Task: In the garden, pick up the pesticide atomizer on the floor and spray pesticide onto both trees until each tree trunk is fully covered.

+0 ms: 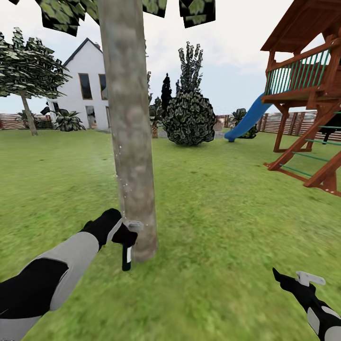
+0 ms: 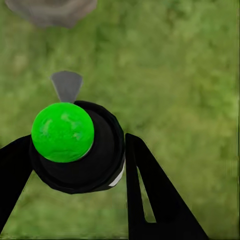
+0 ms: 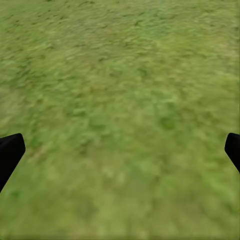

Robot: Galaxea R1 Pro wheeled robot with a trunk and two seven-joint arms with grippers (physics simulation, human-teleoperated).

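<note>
While the left claw [image 1: 124, 235] pinches the upright pesticide atomizer [image 1: 127, 255], the tree trunk [image 1: 130, 132] stands just ahead; the right claw [image 3: 120, 150] hangs spread.

White house [image 1: 90, 85], wooden play tower [image 1: 308, 94], blue slide [image 1: 248, 118]

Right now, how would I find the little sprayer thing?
Find the thick grey-brown tree trunk rising from the grass in front. At its foot, the left pincer grips the pesticide atomizer, a slim black bottle hanging down, the one small dark thing against the pale bark.
</note>
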